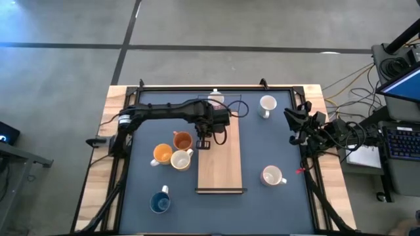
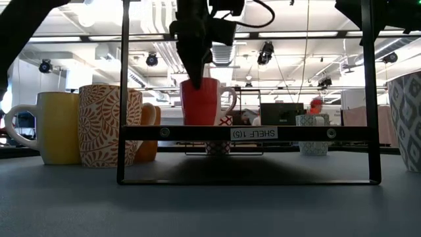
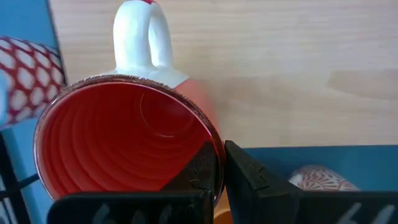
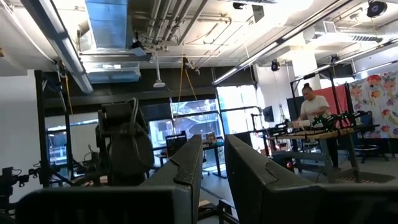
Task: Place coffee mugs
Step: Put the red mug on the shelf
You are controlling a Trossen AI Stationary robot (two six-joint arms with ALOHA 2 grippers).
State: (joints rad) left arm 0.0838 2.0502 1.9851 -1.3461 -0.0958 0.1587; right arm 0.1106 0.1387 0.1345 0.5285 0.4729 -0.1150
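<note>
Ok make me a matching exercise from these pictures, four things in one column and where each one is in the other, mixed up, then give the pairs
Things:
1. red mug
2. blue mug
3. left gripper
4. right gripper

Places:
A. at the table's right edge, away from the mugs
B. pinching the red mug's rim
C. on the wooden shelf board
D. on the mat near the front left corner

Pairs: 1-C, 2-D, 3-B, 4-A

Ceiling strip lights point(image 2: 289, 33) brighten the room evenly, so the desk point(image 1: 275, 141) shows only soft shadows. In the low view the shelf frame point(image 2: 250, 133) and mugs stand backlit and dark. The left wrist view catches a mild sheen inside the red mug point(image 3: 118, 149).
</note>
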